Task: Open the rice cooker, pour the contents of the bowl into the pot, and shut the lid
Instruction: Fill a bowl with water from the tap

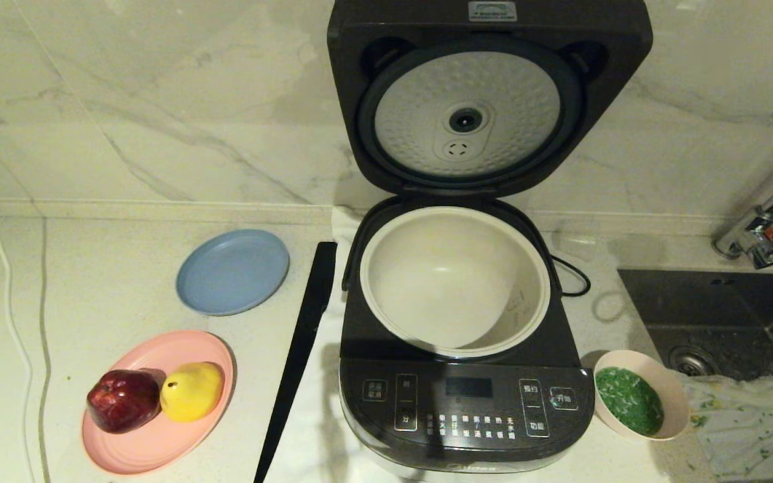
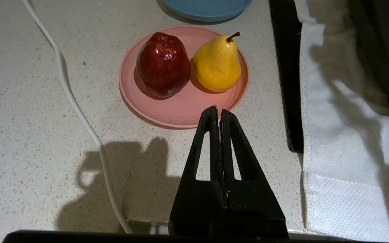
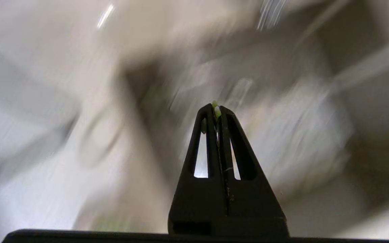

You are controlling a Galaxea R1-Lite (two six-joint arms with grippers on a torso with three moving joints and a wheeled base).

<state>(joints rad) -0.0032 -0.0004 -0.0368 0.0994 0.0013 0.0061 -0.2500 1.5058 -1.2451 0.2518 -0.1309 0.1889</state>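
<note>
The rice cooker stands in the middle of the counter with its lid swung upright, the dimpled silver disc facing me. The cream-white pot inside looks empty. The small pink-cream bowl sits on the counter against the cooker's front right corner, holding the green and white contents. Neither gripper shows in the head view. My left gripper is shut and empty, hovering over the counter near the pink plate. My right gripper is shut, with a few green grains stuck at its tips; its surroundings are smeared.
Left of the cooker are a pink plate with a red apple and yellow pear, a blue plate, a long black strip and a white cable. At right are a sink, tap and patterned cloth.
</note>
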